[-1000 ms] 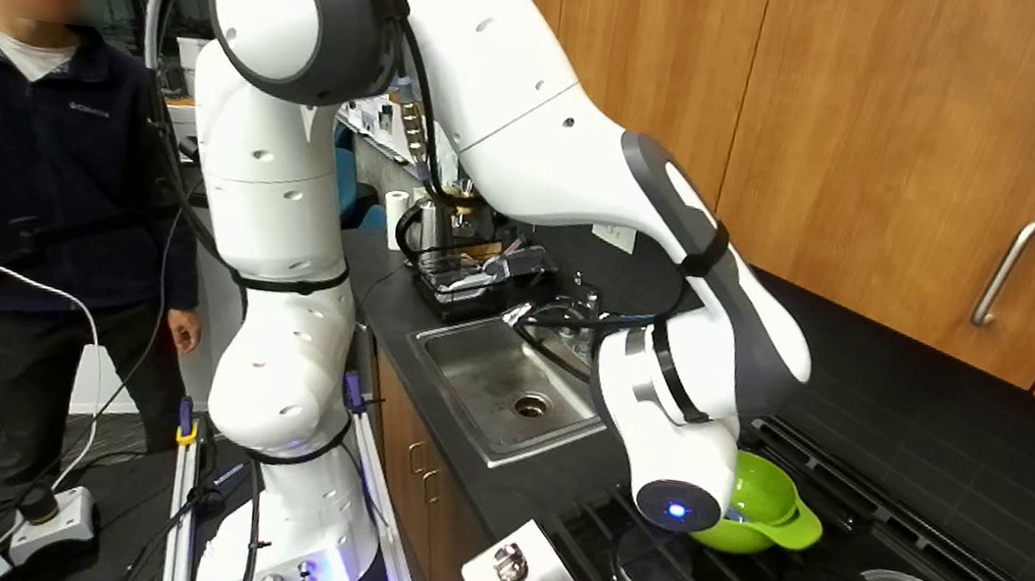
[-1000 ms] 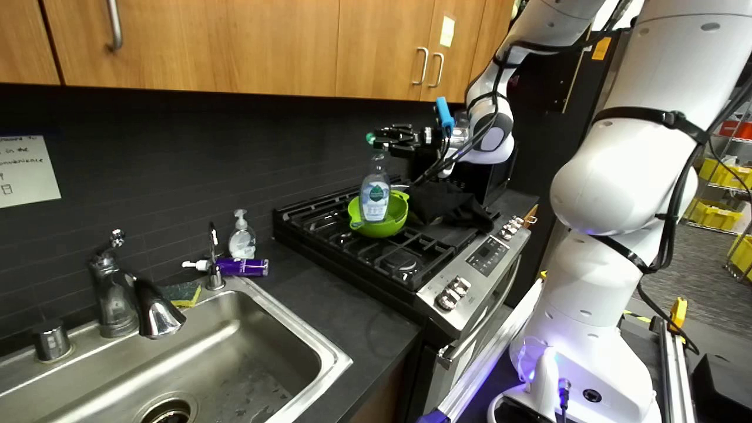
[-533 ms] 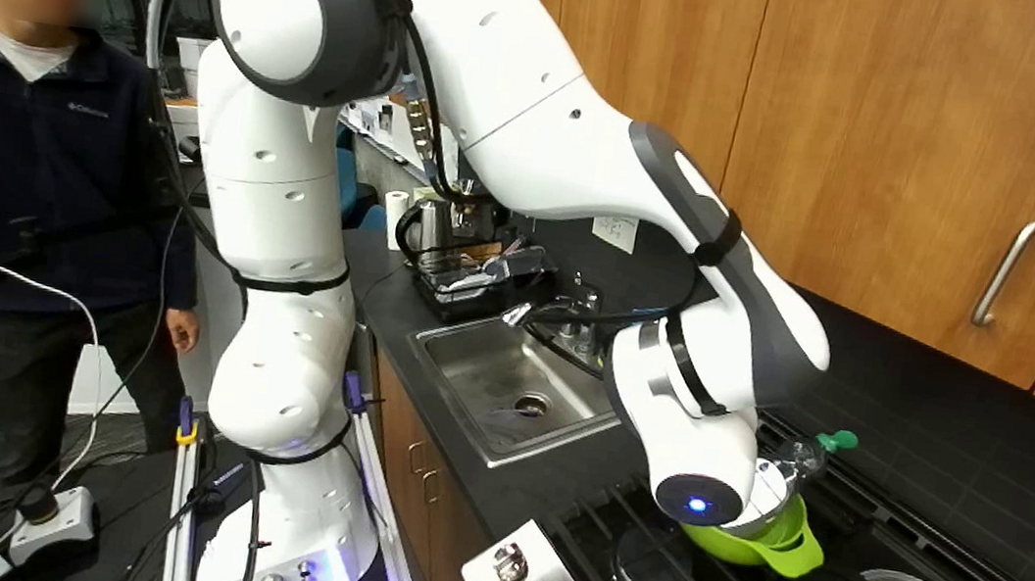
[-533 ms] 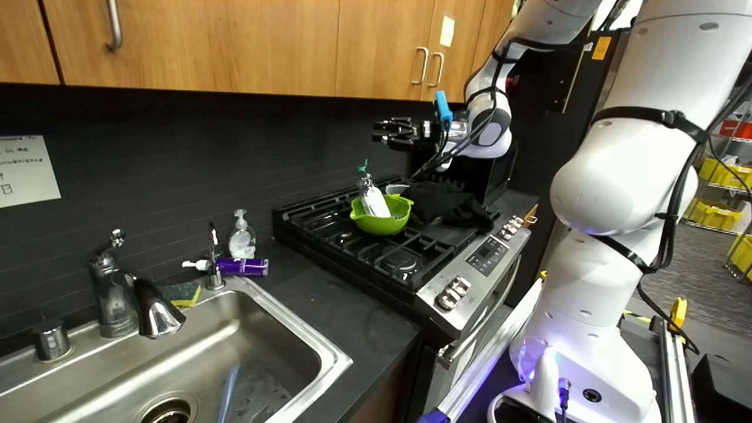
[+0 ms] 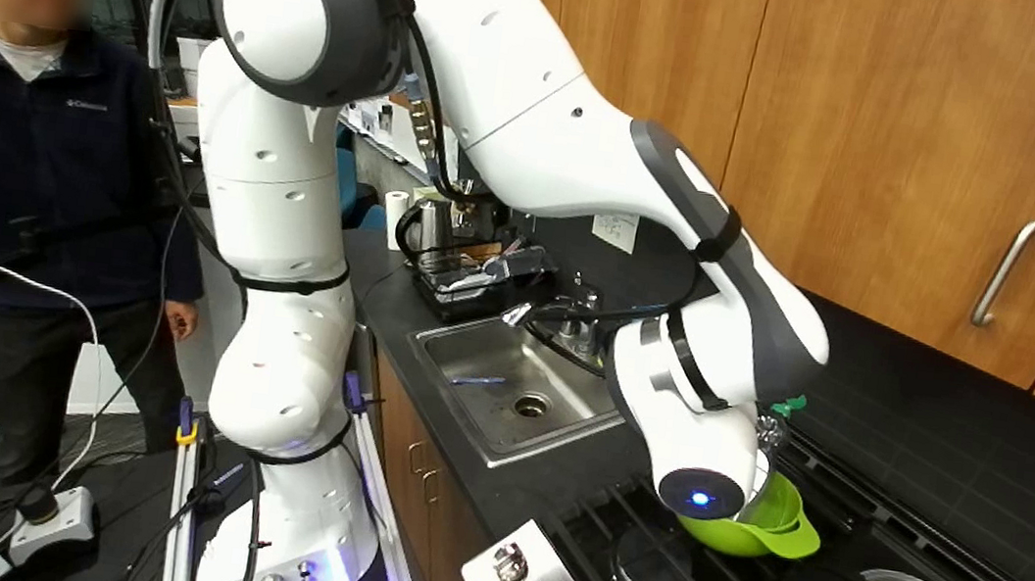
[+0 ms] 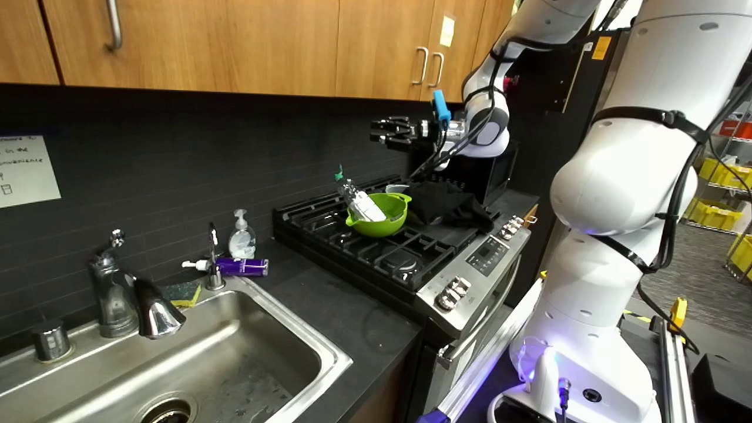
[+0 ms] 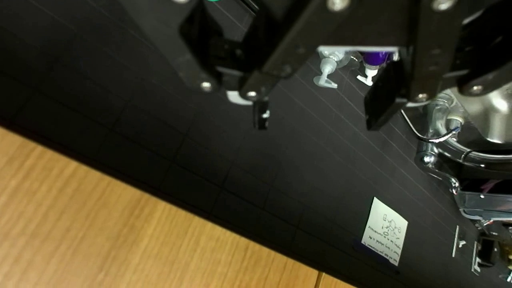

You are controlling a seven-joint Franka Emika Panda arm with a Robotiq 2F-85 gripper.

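"Now, those fingers (image 7: 384,102) stand apart, holding nothing!"
"So where's the bottle (image 6: 364,207)?"
"Below them: upright at their tips a second ago, now leaning in the green bowl (image 6: 390,228) on the stove (image 6: 479,294). It's out of the grip, I'd judge, propped by the bowl."
"Pointing which way?"
"Cap (image 6: 339,174) up and left in an exterior view, long axis sloping down right; the base is hidden, probably inside."
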